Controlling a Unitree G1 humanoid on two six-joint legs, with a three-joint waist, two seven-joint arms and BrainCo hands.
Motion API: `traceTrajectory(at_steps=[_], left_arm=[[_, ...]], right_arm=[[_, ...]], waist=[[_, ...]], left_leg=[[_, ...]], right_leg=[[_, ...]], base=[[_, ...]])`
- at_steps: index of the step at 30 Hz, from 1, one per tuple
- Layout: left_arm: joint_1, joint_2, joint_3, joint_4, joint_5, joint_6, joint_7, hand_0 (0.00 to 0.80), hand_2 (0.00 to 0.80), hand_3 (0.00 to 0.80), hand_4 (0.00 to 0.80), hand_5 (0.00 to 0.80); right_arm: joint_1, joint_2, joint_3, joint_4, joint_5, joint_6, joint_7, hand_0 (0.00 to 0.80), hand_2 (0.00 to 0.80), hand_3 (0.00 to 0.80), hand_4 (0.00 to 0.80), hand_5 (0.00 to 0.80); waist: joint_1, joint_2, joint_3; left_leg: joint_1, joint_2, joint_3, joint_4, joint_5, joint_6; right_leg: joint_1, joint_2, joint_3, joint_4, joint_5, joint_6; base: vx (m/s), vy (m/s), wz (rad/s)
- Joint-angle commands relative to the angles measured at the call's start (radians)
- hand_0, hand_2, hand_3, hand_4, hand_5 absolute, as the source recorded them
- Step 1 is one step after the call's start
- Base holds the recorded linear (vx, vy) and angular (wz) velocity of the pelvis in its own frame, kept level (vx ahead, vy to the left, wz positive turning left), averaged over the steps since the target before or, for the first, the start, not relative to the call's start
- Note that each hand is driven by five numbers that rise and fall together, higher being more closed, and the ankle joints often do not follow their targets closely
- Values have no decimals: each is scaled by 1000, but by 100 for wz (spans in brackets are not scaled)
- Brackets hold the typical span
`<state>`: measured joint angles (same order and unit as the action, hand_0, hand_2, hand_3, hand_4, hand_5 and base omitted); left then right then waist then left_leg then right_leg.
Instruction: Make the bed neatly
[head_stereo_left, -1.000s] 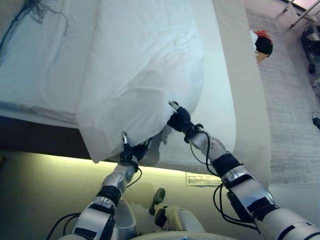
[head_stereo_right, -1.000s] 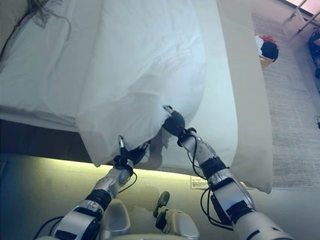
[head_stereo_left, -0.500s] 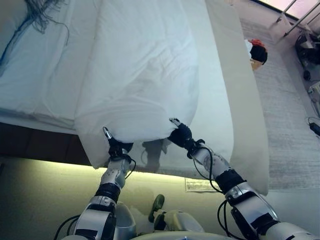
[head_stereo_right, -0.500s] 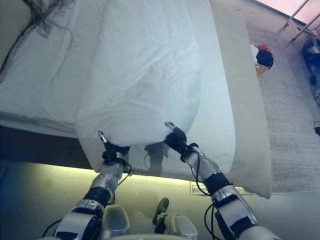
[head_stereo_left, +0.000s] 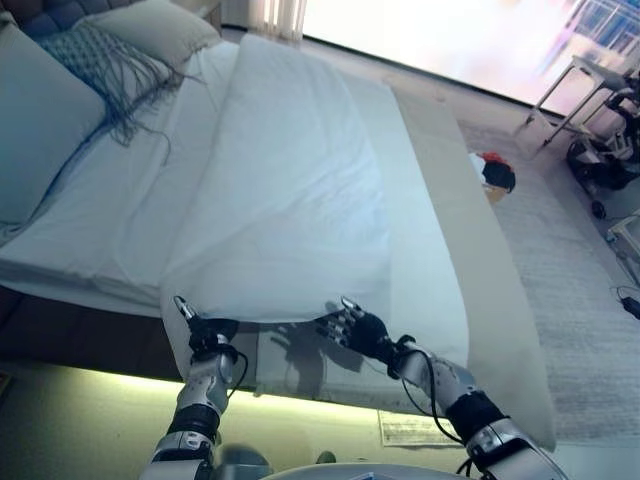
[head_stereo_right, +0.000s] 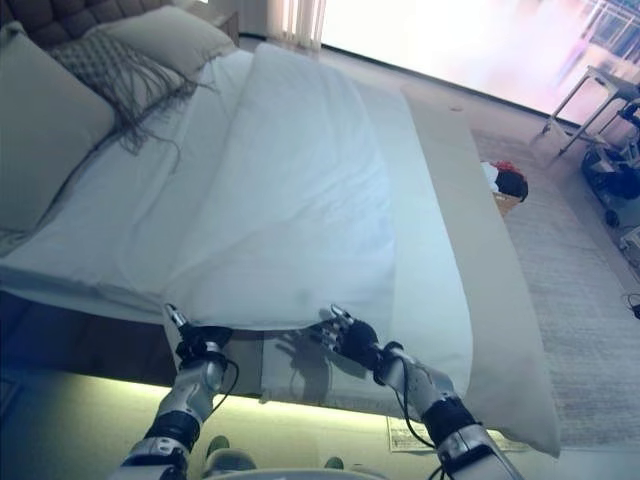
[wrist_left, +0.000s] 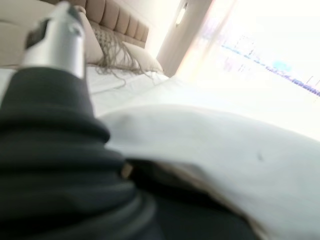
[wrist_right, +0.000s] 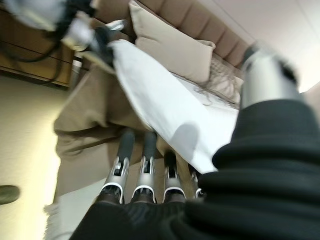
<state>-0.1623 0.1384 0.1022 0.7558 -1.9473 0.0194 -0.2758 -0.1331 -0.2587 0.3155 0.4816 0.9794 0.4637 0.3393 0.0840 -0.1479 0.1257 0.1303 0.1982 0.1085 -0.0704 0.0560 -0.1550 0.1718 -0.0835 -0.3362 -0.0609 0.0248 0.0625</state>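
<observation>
Fingers (wrist_right: 144, 150) of the right hand (head_stereo_left: 352, 329) stretch out straight just off the near edge of the white duvet (head_stereo_left: 300, 200), without curling round it, thumb raised beside them. The left hand (head_stereo_left: 196, 326) is at the duvet's other near corner; its fingers are under the cloth, spread open and not gripping it, and only the thumb shows above the dark cover. Both arms reach forward and up from below the bed (head_stereo_left: 430, 250), wrists level with the mattress side, the hands well apart along the hem. The duvet runs in a long folded strip from the hands up the middle of the bed, its near edge raised off the mattress and casting shadow on the sheet beneath. Pillows (head_stereo_right: 160, 35) lie at the head, with a fringed grey throw (head_stereo_left: 110, 75) draped over one. On the rug (head_stereo_left: 570, 260) beyond the bed sits a basket (head_stereo_right: 508, 185) holding dark and red things, and a white stand (head_stereo_left: 585, 85) is further off.
</observation>
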Motion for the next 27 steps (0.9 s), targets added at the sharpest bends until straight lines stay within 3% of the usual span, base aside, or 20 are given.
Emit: traceTrajectory(at_steps=[1,10,17,27], left_arm=[[-28,55,62,-56,-25,14,-90,0,0,0,0,0],[-36,121,201,26,-25,57,-179,0,0,0,0,0],[-43,208,311,136,-25,112,-233,0,0,0,0,0],[22,275,423,188,15,198,-325,0,0,0,0,0]], right_arm=[[46,-83,-53,-79,-40,32,89,0,0,0,0,0],[167,-97,-146,115,-164,118,212,0,0,0,0,0],[176,-100,-262,507,-258,21,296,0,0,0,0,0],[136,-75,-337,707,-277,-105,246,0,0,0,0,0]], waist=[[-3,35,-65],[-44,71,-80],[-37,94,-97],[15,121,-121]], left_leg=[[7,40,6,4,-23,3],[-12,-5,11,10,-8,23],[-11,-25,-8,6,-14,28],[-22,-41,-36,-7,-25,28]], right_leg=[[-7,-144,12,38,-7,99],[-32,-177,27,49,12,108],[-30,-183,31,45,15,110],[-14,-184,0,2,19,108]], base=[[-79,130,2],[-117,90,-4],[-47,21,-1],[-35,-14,1]])
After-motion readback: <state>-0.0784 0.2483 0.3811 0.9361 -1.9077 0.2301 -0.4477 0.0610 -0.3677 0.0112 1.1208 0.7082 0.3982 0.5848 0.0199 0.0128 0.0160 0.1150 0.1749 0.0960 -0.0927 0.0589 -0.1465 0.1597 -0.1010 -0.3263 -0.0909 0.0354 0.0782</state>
